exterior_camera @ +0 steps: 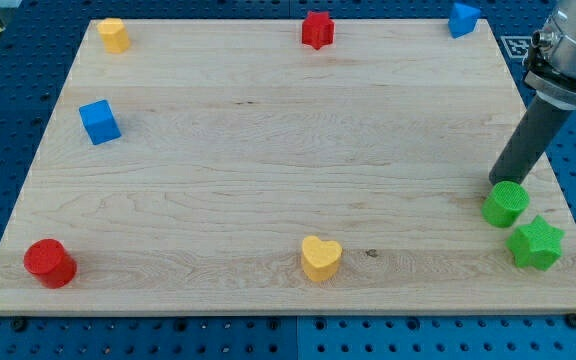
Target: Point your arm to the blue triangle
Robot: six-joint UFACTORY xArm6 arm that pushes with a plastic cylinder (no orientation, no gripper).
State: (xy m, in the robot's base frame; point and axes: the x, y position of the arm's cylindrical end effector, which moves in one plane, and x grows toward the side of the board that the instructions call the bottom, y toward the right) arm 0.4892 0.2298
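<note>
The blue triangle (462, 18) lies at the board's top right corner. My tip (500, 182) rests on the board near the right edge, just above and touching or nearly touching a green cylinder (505, 204). The rod rises up and to the right out of the view. The tip is far below the blue triangle, with bare board between them.
A green star (536, 243) sits at the lower right. A yellow heart (321, 258) is at the bottom centre, a red cylinder (49, 263) at the bottom left, a blue cube (99, 121) at the left, a yellow block (114, 34) at the top left, a red star (317, 30) at the top centre.
</note>
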